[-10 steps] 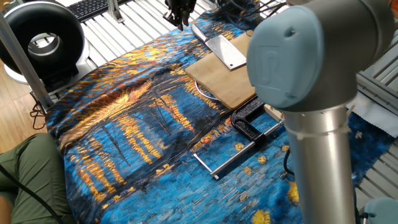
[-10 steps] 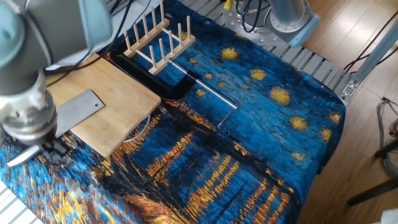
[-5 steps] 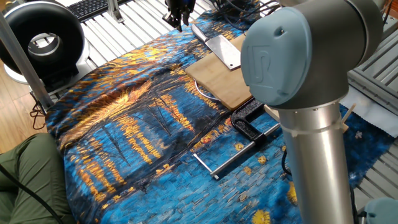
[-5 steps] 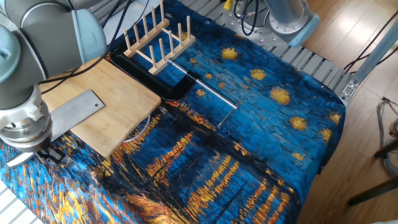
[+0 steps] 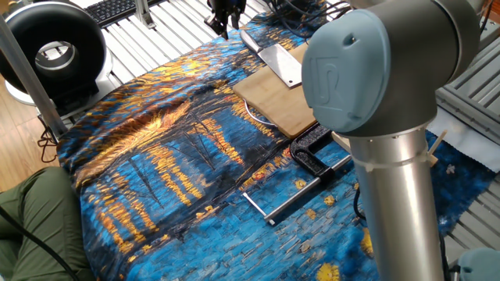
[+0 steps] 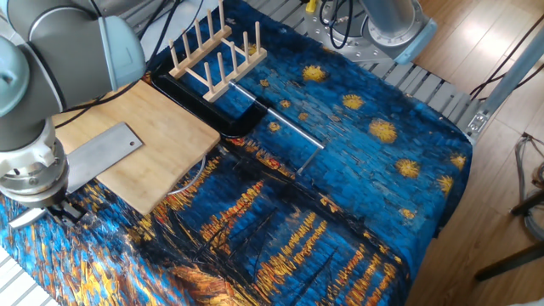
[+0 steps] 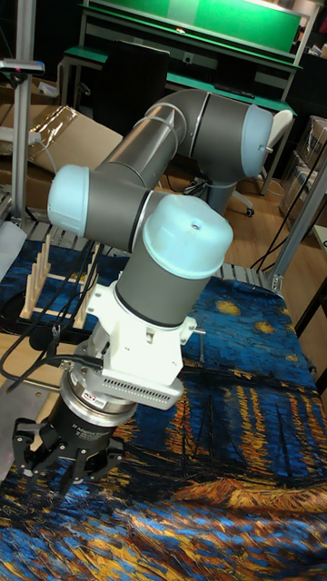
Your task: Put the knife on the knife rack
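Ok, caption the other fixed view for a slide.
Gripper poised over the handle end of the broad grey steel cleaver on the bamboo board; light-wood pegged rack waits empty.

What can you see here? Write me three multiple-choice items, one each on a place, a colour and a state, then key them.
1. Where does the knife blade lie?
A. in the rack
B. on the wooden board
C. on the floor

2. What colours is the cloth?
A. plain white
B. red and green
C. blue with yellow and orange

3. How is the rack?
A. upright, nothing between its pegs
B. tipped on its side
C. holding the knife

Key: B, the grey blade lies flat on the board. C, the cloth shows blue with golden streaks. A, the pegs point up with bare gaps.
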